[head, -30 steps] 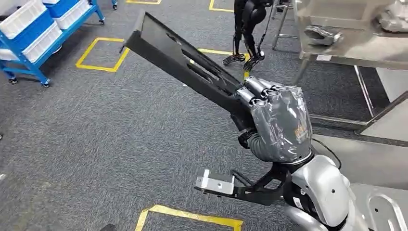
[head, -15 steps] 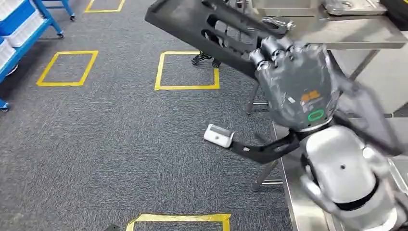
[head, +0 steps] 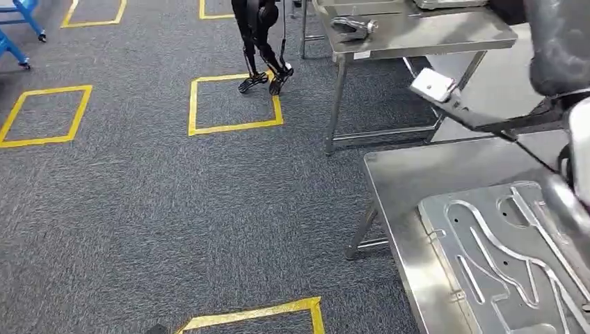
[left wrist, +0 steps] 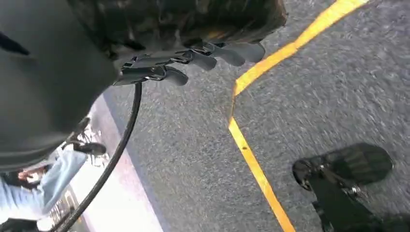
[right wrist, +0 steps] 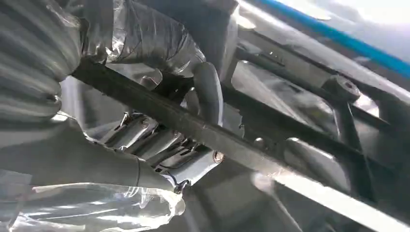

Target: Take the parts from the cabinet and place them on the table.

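Observation:
In the right wrist view my right hand [right wrist: 159, 140] grips a long black frame part [right wrist: 270, 145] by one of its bars, with the thumb [right wrist: 208, 92] on one side and the fingers on the other. The head view shows this hand's grey cover [head: 556, 42] at the top right, above the near steel table [head: 417, 174]. A silver plate with curved cut-outs [head: 508, 257] lies on that table. My left hand [left wrist: 208, 53] hangs over the grey carpet with its dark fingers stretched out and nothing in them.
A second steel table [head: 431, 35] stands further back with a metal piece [head: 355, 26] on it. Another robot's black legs [head: 261, 42] stand by a yellow tape square [head: 233, 104]. A blue cart [head: 14, 28] is at the far left.
The camera has swung to the right, bringing the near steel table and silver plate into view. My right hand with the black part has shifted to the picture's top right corner.

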Robot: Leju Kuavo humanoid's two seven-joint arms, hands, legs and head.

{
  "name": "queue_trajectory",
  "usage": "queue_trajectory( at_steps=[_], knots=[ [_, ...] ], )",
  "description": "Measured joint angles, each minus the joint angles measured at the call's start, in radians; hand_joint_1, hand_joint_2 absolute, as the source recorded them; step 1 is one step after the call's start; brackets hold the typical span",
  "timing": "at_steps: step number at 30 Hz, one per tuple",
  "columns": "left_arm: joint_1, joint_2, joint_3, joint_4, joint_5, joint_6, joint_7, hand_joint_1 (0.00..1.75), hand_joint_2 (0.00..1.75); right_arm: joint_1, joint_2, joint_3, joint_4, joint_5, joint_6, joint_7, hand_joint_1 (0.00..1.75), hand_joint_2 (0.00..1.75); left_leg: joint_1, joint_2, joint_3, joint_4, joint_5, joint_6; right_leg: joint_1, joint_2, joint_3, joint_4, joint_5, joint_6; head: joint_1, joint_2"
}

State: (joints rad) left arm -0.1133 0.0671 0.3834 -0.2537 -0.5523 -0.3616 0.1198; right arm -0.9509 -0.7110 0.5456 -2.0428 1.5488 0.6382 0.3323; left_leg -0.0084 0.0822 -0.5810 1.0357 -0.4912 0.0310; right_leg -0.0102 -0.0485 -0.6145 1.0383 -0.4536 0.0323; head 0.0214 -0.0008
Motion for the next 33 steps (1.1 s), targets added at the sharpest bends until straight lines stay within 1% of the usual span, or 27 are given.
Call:
queue_trajectory(
  at_steps=[1,3,5,6,7,8,9,10,11,12,13,14,15,16,19,20,21,22,24,25,26,27,28,29,30,31,33],
  knots=[
    [0.000,0.000,-0.002,0.000,0.002,0.000,0.000,0.00,0.00,-0.002,-0.011,-0.006,0.005,0.000,0.003,0.001,1.71,1.75,0.001,0.006,0.001,-0.004,0.000,-0.003,0.001,0.016,-0.001,0.006,-0.001,-0.008,0.000,0.000],
    [-0.004,0.001,-0.004,0.000,0.006,-0.003,0.000,0.00,0.00,-0.001,-0.033,-0.020,0.018,0.000,0.022,0.007,1.71,1.75,-0.001,0.023,0.009,-0.007,0.001,-0.011,0.002,0.033,-0.005,0.006,0.000,-0.015,-0.002,0.000],
    [-0.005,0.001,-0.006,0.000,0.009,-0.004,0.000,0.00,0.00,-0.001,-0.058,-0.039,0.024,-0.003,0.035,0.015,1.71,1.75,0.000,0.030,0.009,-0.006,-0.006,-0.016,-0.004,0.047,-0.003,0.000,0.006,-0.026,-0.002,0.000],
    [-0.005,0.001,-0.006,0.000,0.009,-0.004,0.000,0.00,0.00,-0.001,-0.065,-0.049,0.027,-0.004,0.038,0.019,1.71,1.75,0.007,-0.007,-0.009,0.037,-0.044,-0.022,-0.007,0.054,-0.006,-0.002,0.009,-0.031,-0.002,0.000],
    [-0.004,0.001,-0.007,0.001,0.010,-0.004,0.000,0.00,0.00,0.000,-0.071,-0.060,0.031,-0.005,0.040,0.023,1.71,1.75,0.008,-0.033,-0.031,0.090,-0.074,-0.025,-0.008,0.062,-0.007,-0.002,0.010,-0.033,-0.006,0.000],
    [-0.002,0.001,-0.007,0.003,0.010,-0.004,0.000,0.00,0.00,0.003,-0.072,-0.070,0.035,-0.008,0.042,0.024,1.71,1.75,0.009,-0.051,-0.067,0.173,-0.114,-0.027,-0.007,0.071,-0.009,-0.002,0.013,-0.037,-0.006,0.000],
    [0.001,0.001,-0.008,0.004,0.010,-0.004,0.000,0.00,0.00,0.009,-0.077,-0.073,0.040,-0.010,0.042,0.025,1.71,1.75,0.009,-0.060,-0.100,0.242,-0.137,-0.027,-0.005,0.085,-0.011,-0.002,0.013,-0.038,-0.007,0.000],
    [0.003,0.001,-0.008,0.006,0.010,-0.005,0.000,0.00,0.00,0.021,-0.084,-0.076,0.044,-0.010,0.049,0.029,1.71,1.75,0.009,-0.065,-0.115,0.272,-0.136,-0.024,-0.004,0.094,-0.010,-0.002,0.014,-0.038,-0.008,0.000],
    [0.004,0.002,-0.008,0.007,0.010,-0.005,0.000,0.00,0.00,0.038,-0.097,-0.084,0.048,-0.010,0.070,0.037,1.71,1.75,0.009,-0.070,-0.112,0.261,-0.112,-0.020,-0.001,0.105,-0.009,-0.002,0.014,-0.039,-0.007,0.000],
    [0.004,0.003,-0.009,0.007,0.010,-0.005,0.000,0.00,0.00,0.054,-0.111,-0.099,0.055,-0.009,0.107,0.046,1.71,1.75,0.007,-0.077,-0.090,0.205,-0.070,-0.012,0.001,0.118,-0.009,-0.001,0.014,-0.038,-0.007,0.000],
    [0.004,0.008,-0.009,0.007,0.010,-0.006,0.001,0.00,0.00,0.065,-0.119,-0.113,0.062,-0.006,0.135,0.053,1.71,1.75,0.004,-0.091,-0.054,0.124,-0.023,-0.003,0.001,0.129,-0.009,-0.001,0.015,-0.038,-0.006,0.000],
    [0.005,0.010,-0.009,0.008,0.010,-0.010,0.003,0.00,0.00,0.071,-0.126,-0.123,0.067,-0.003,0.156,0.058,1.71,1.75,0.002,-0.124,-0.017,0.042,0.013,0.005,-0.001,0.140,-0.010,-0.001,0.016,-0.036,-0.006,0.000],
    [0.005,0.013,-0.009,0.008,0.010,-0.010,0.003,0.00,0.00,0.074,-0.129,-0.128,0.068,0.001,0.175,0.064,1.71,1.75,0.004,-0.163,-0.001,0.020,0.002,0.010,-0.001,0.149,-0.014,-0.001,0.019,-0.032,-0.006,0.000],
    [0.006,0.015,-0.009,0.008,0.011,-0.011,0.005,0.00,0.00,0.074,-0.131,-0.129,0.069,0.003,0.186,0.066,1.71,1.75,0.003,-0.160,0.002,0.008,0.007,0.009,-0.002,0.160,-0.016,-0.001,0.021,-0.028,-0.005,0.000],
    [0.000,0.022,-0.011,0.010,0.017,-0.012,0.010,0.00,0.00,0.100,-0.143,-0.131,0.077,0.008,0.222,0.068,1.71,1.75,-0.004,-0.126,0.011,-0.016,0.006,0.016,-0.013,0.200,-0.027,-0.011,0.036,-0.005,-0.009,0.000],
    [-0.004,0.023,-0.013,0.010,0.018,-0.013,0.011,0.00,0.00,0.104,-0.145,-0.131,0.077,0.010,0.223,0.068,1.71,1.75,0.006,-0.107,0.019,-0.038,0.019,0.018,-0.014,0.173,-0.032,-0.001,0.026,-0.006,-0.007,0.000],
    [-0.004,0.024,-0.014,0.010,0.021,-0.014,0.011,0.00,0.00,0.097,-0.148,-0.131,0.078,0.014,0.231,0.070,1.71,1.75,0.002,-0.101,0.023,-0.052,0.025,0.023,-0.002,0.112,-0.050,0.027,-0.003,-0.004,0.000,0.000],
    [-0.004,0.024,-0.016,0.010,0.022,-0.014,0.011,0.00,0.00,0.095,-0.147,-0.131,0.077,0.017,0.247,0.074,1.71,1.75,0.002,-0.090,0.023,-0.053,0.029,0.029,-0.002,0.083,-0.075,0.088,-0.042,-0.001,0.001,0.000],
    [0.002,0.024,-0.017,0.010,0.027,-0.012,0.011,0.00,0.00,0.099,-0.143,-0.124,0.075,0.018,0.285,0.079,1.71,1.75,0.001,-0.067,0.021,-0.052,0.028,0.028,-0.004,0.061,-0.134,0.235,-0.104,0.002,0.004,0.000],
    [0.005,0.024,-0.017,0.011,0.030,-0.010,0.011,0.00,0.00,0.105,-0.139,-0.115,0.073,0.018,0.310,0.082,1.71,1.75,0.002,-0.053,0.020,-0.050,0.028,0.027,-0.008,0.058,-0.154,0.280,-0.113,0.005,0.005,0.000],
    [0.007,0.024,-0.017,0.011,0.032,-0.009,0.011,0.00,0.00,0.108,-0.134,-0.108,0.071,0.018,0.325,0.088,1.71,1.75,0.004,-0.040,0.019,-0.049,0.026,0.025,-0.012,0.055,-0.147,0.270,-0.096,0.009,0.006,0.000],
    [0.007,0.023,-0.017,0.011,0.034,-0.005,0.011,0.00,0.00,0.107,-0.127,-0.099,0.065,0.018,0.344,0.097,1.71,1.75,0.006,-0.029,0.017,-0.044,0.023,0.021,-0.015,0.047,-0.116,0.215,-0.062,0.014,0.005,0.000],
    [0.006,0.023,-0.018,0.011,0.037,-0.002,0.011,0.00,0.00,0.106,-0.122,-0.089,0.059,0.018,0.357,0.106,1.71,1.75,0.009,-0.019,0.016,-0.038,0.019,0.015,-0.018,0.035,-0.070,0.133,-0.023,0.018,0.005,0.000],
    [0.006,0.023,-0.019,0.011,0.041,0.004,0.011,0.00,0.00,0.106,-0.116,-0.078,0.052,0.019,0.370,0.117,1.71,1.75,0.011,-0.011,0.017,-0.029,0.012,0.008,-0.019,0.000,-0.017,0.042,0.013,0.023,0.006,0.000],
    [0.007,0.024,-0.019,0.011,0.041,0.008,0.011,0.00,0.00,0.108,-0.106,-0.068,0.047,0.019,0.378,0.126,1.71,1.75,0.002,-0.001,0.015,-0.020,0.004,-0.002,-0.008,-0.046,0.003,0.002,-0.006,0.027,0.007,0.000],
    [0.007,0.024,-0.019,0.011,0.042,0.011,0.012,0.00,0.00,0.105,-0.099,-0.058,0.040,0.017,0.384,0.130,1.71,1.75,0.002,0.006,0.012,-0.007,-0.002,-0.007,-0.006,-0.029,0.004,-0.003,0.002,0.007,0.008,0.000],
    [0.007,0.024,-0.019,0.011,0.047,0.017,0.013,0.00,0.00,0.119,-0.080,-0.045,0.034,0.008,0.393,0.143,1.71,1.75,-0.002,0.024,0.015,-0.015,0.000,-0.010,-0.007,-0.007,-0.002,0.002,0.003,-0.006,0.007,0.000]
  ],
)
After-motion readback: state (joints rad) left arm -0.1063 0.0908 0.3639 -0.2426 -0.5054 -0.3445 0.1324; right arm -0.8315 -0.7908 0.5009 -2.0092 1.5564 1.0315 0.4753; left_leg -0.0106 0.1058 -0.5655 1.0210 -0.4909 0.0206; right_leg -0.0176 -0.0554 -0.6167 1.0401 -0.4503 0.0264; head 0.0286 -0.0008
